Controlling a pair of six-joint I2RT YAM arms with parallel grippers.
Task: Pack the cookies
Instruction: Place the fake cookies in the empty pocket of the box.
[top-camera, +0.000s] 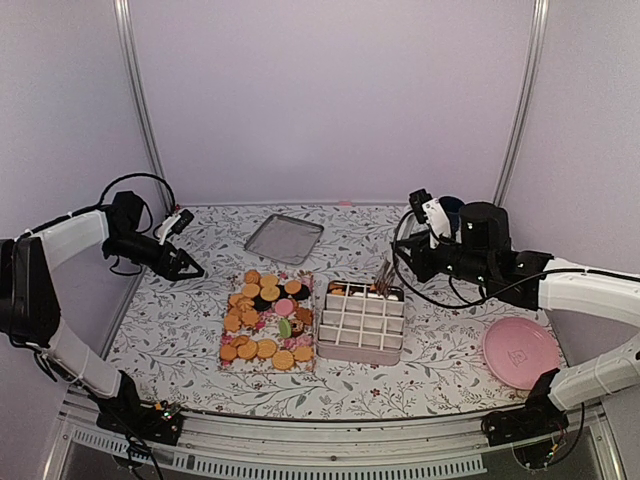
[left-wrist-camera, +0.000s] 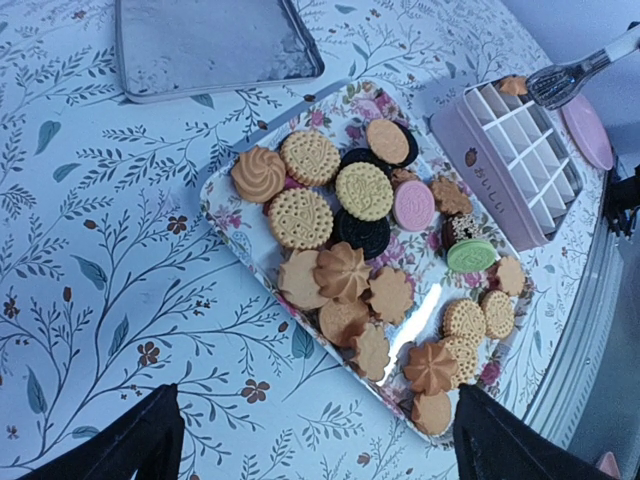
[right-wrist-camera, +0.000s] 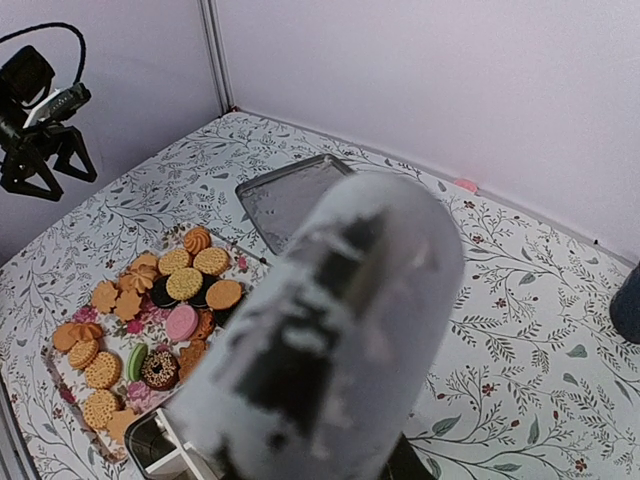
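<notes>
Metal tongs (left-wrist-camera: 575, 78), gridded box (left-wrist-camera: 482, 182), ridged cookies (left-wrist-camera: 365, 190)

Overhead camera faces forward from behind; both wrist cameras share the cookies (left-wrist-camera: 365, 190).

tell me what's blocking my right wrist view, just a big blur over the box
Observer: Top view shows the right gripper holding metal tongs, tips above the box's far edge.
Operator: any cookies in it yet
Observer: At least one orange cookie sits in the far left corner cell; most cells look bare.
Operator: left gripper busy?
Observer: No, the left gripper is open and holds nothing, off to the left of the tray.
</notes>
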